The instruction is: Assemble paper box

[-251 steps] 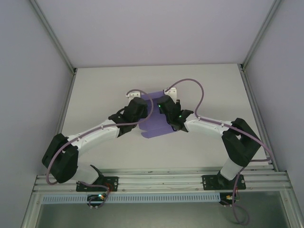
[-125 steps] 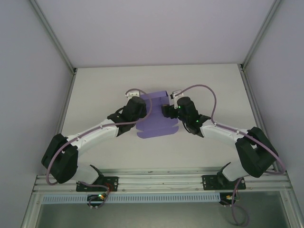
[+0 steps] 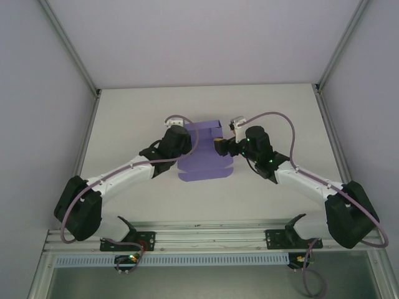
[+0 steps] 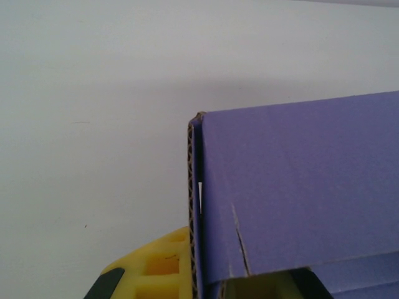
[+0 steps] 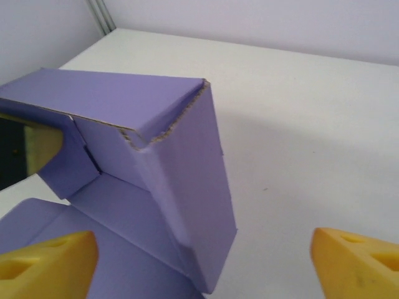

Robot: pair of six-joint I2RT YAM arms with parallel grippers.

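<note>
The lilac-purple paper box (image 3: 204, 152) lies partly folded mid-table, with its base flat and its far walls raised. My left gripper (image 3: 182, 138) is shut on the box's left wall. In the left wrist view the card's corrugated edge (image 4: 194, 205) runs between the yellow fingers (image 4: 153, 268). My right gripper (image 3: 222, 147) stands open just off the box's right side and touches nothing. Its yellow fingertips (image 5: 47, 261) sit wide apart, and the raised right wall (image 5: 193, 180) is ahead of them. The left gripper's finger (image 5: 40, 149) shows inside the box.
The white table (image 3: 124, 118) is bounded by a metal frame and pale walls. An aluminium rail (image 3: 212, 237) carries both arm bases at the near edge. Pink cables loop over both wrists.
My right arm has drawn back to the right, off the box, with its gripper open. The left gripper keeps its hold and has barely moved.
</note>
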